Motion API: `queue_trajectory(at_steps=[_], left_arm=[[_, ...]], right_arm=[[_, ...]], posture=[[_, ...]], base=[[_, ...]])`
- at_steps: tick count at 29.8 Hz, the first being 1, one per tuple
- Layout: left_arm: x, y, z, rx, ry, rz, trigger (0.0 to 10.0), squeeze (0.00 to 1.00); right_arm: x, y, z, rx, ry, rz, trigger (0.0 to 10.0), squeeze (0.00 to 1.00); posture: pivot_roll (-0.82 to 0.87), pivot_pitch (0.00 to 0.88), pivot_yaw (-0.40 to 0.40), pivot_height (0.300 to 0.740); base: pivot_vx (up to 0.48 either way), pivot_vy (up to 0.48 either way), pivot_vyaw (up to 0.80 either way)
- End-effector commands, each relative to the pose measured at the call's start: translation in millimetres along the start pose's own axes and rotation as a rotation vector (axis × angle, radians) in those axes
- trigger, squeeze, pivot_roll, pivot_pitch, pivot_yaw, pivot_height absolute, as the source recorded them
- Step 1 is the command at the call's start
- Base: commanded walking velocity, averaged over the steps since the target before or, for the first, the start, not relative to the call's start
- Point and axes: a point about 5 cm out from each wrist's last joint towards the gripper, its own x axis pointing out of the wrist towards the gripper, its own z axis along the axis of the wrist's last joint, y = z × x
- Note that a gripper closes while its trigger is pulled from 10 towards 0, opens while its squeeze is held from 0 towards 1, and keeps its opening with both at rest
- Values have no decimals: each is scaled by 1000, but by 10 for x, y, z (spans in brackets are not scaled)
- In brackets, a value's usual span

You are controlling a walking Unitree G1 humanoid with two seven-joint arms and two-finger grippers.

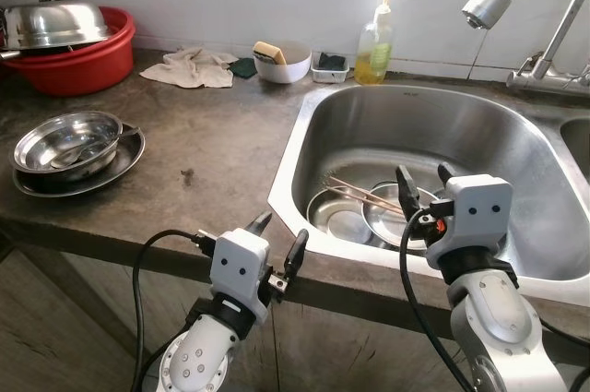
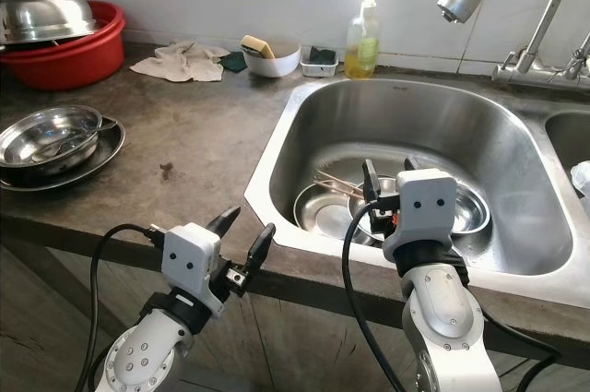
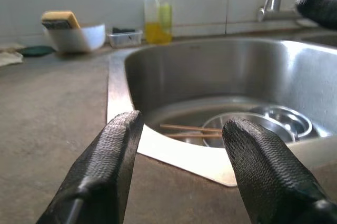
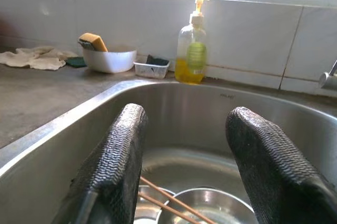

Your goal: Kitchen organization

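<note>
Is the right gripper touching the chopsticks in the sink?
Apart. In the right wrist view, the right gripper is open above the basin, and the chopsticks lie lower down across the steel bowls, with bare sink wall visible between the fingers.

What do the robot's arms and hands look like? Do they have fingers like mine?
Not quite. Each silver arm ends in a boxy white-grey wrist block with two dark dots. The left gripper and right gripper each have just two long black fingers with bumpy, textured pads. Black cables loop beside both arms.
</note>
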Motion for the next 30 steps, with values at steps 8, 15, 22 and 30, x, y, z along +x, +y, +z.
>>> queue_trajectory(at_steps=[8,15,22,30], left_arm=[[-19,-1,-13,17,8,10,10000,0],[-5,26,-3,24,4,38,10000,0],[-2,36,-7,38,4,53,10000,0],[13,55,-32,78,20,66,10000,0]], right_arm=[[78,77,40,16,-38,13,10000,0],[97,95,49,29,-39,12,10000,0],[118,122,53,42,-38,15,10000,0],[194,173,47,81,-24,48,10000,0]], posture=[[137,58,-18,740],[140,75,-23,740],[139,80,-24,740],[141,86,-24,740]], base=[[0,474,800],[0,476,800],[0,0,800],[0,0,200]])
